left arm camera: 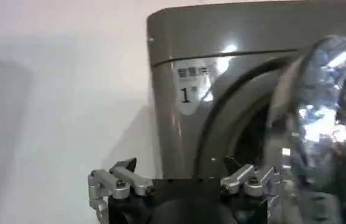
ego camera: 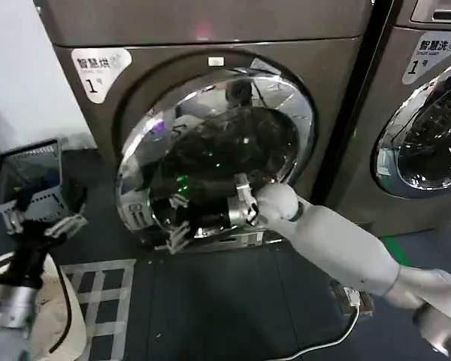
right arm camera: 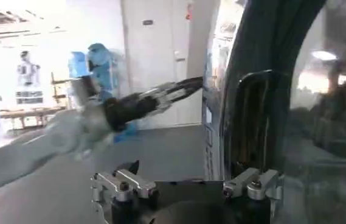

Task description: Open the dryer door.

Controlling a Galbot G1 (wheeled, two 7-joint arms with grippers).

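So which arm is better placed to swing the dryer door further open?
The right. Its gripper is at the glass of the door, which is already ajar. The left gripper hangs low by the floor, apart from the door.

the round glass dryer door [ego camera: 210, 150] sits on the front of the grey metal dryer [ego camera: 210, 30]; a grey metal washing machine stands to its right.

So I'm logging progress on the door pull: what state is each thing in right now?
Dryer door: partly open, swung out from the drum opening.
Right gripper: open, at the door's lower edge.
Left gripper: open, holding nothing, low beside the dryer.
Neighbouring machine's door: closed.
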